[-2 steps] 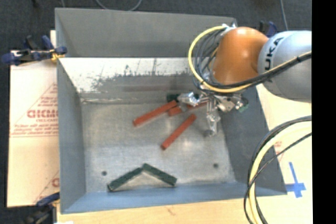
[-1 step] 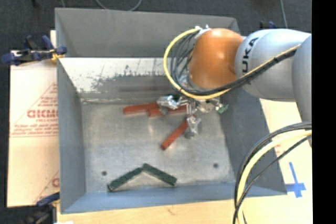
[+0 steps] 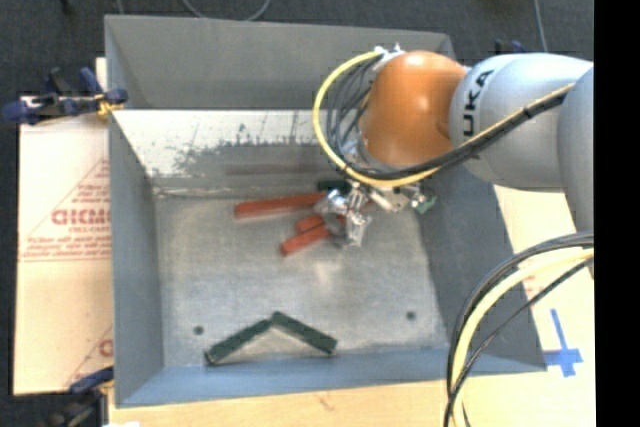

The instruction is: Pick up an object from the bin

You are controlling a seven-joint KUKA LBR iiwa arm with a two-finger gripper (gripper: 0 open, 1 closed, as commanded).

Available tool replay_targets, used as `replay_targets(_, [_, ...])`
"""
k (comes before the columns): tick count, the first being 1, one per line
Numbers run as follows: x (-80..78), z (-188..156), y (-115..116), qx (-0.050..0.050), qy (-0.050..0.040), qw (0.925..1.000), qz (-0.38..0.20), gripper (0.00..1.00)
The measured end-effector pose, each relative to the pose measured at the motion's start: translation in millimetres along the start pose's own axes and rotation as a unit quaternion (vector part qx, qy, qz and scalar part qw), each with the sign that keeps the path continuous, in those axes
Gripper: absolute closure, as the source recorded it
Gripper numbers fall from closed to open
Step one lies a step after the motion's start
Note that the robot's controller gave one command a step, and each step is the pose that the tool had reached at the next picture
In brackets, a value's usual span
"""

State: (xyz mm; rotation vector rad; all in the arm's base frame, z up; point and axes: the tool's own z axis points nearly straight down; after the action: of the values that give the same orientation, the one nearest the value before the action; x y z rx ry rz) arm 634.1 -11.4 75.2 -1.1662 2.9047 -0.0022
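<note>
My gripper (image 3: 345, 220) hangs low over the bin's middle, under the orange wrist cover. Its metal fingers sit right at the near ends of two red-brown sticks. The long red stick (image 3: 277, 206) lies flat, running left from the fingers. The short red stick (image 3: 303, 240) lies just below it, slanting down to the left, its upper end against the fingertips. Whether either stick is between the fingers is hidden by the gripper body.
Two dark green sticks (image 3: 270, 335) form a shallow upturned V near the bin's front wall. The arm and its looped cables cover the bin's back right corner. Bare floor lies to the left and front right.
</note>
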Motion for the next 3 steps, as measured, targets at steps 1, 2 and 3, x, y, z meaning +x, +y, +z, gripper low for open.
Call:
replay_targets(1, [1.9, 3, 1, -0.002, 0.0026, 1.0, 0.001, 0.0])
replay_targets(2, [21.8, 3, -42, 0.0, 0.0022, 0.9998, 0.02, 0.0])
replay_targets(3, [15.7, 3, -33, -0.001, 0.0037, 1.0, 0.002, 0.0])
